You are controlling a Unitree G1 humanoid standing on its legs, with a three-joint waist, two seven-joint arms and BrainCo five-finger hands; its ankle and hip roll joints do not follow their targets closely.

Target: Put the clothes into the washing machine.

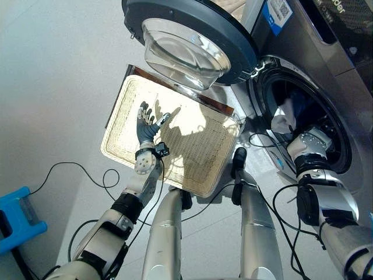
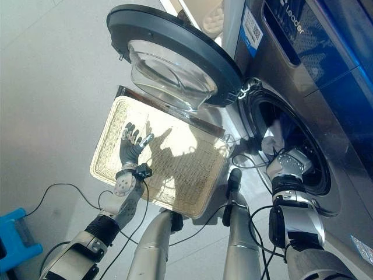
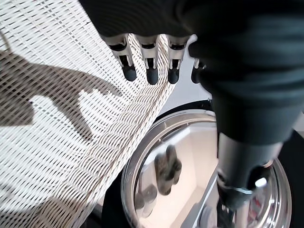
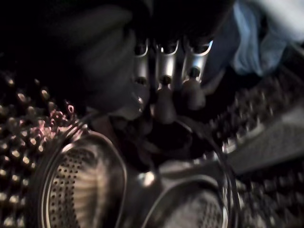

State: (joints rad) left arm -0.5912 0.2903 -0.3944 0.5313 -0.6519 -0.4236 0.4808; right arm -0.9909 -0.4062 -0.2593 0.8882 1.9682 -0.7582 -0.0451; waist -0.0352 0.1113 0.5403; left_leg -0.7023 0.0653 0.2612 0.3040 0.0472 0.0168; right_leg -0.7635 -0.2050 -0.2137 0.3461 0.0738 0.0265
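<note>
A: Grey floor, woven basket on a dark wooden stand, washing machine with its door swung wide. Left hand?
B: Over the basket, fingers spread, holding nothing.
A: Right eye view?
B: Right hand reaches into the drum; clothes, white and blue, sit inside at the opening.
A: Right wrist view?
B: Fingers closed, nothing in them, blue cloth beyond.

A basket lies left of the washing machine, clothes inside its drum.
</note>
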